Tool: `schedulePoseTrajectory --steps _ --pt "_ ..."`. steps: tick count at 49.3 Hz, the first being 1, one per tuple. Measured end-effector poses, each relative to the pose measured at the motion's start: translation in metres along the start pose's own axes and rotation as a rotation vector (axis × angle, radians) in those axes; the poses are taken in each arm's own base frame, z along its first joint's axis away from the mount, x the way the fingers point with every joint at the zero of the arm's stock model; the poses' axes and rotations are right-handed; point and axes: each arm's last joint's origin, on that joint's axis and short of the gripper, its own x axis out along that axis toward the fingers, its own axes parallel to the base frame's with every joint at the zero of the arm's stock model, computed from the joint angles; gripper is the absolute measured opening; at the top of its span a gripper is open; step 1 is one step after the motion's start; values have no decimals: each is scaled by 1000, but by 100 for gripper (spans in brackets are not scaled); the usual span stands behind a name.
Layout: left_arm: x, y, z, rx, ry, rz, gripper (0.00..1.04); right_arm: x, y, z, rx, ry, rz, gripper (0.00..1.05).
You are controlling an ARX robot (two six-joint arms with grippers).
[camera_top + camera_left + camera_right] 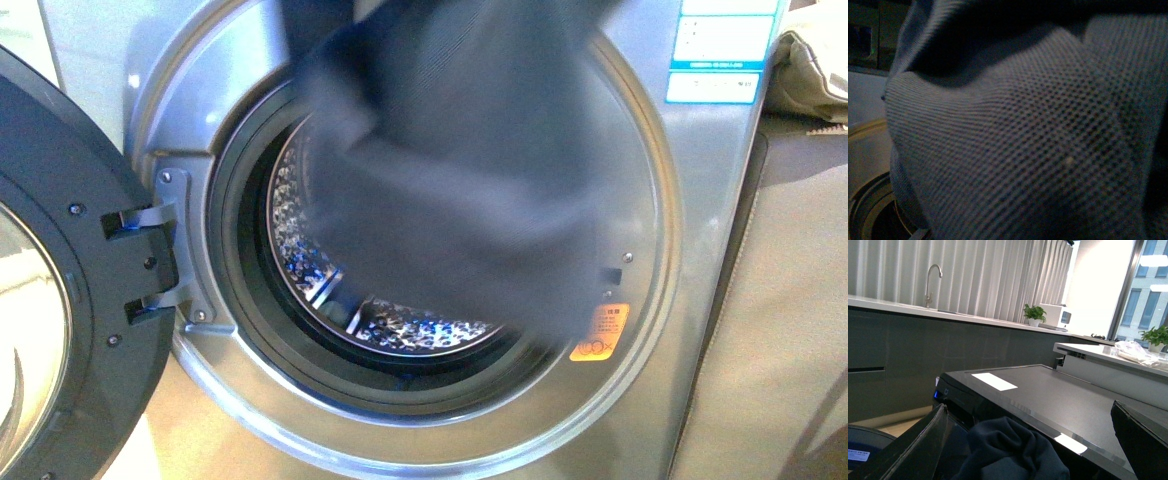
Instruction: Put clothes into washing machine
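Draping the washing machine [690, 200] mouth, the clothes [450, 170] seemingly hide the left claw; right claw [1027, 410] gapes near a counter [898, 307].

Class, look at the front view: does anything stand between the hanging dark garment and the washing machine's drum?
Nothing visible does. The door is swung open to the left, and the visible part of the drum shows only bare steel. The clothes hang directly in front of the opening of the washing machine.
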Motion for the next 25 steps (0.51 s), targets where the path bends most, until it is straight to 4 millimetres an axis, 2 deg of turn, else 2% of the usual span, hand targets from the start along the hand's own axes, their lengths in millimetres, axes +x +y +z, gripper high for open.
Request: schedulePoseTrajectory --steps 10,25 --pt "5 15 -21 15 41 29 6 0 0 0 0 -1 0 97" --pt "21 45 -79 9 111 77 6 0 0 0 0 -1 0 97"
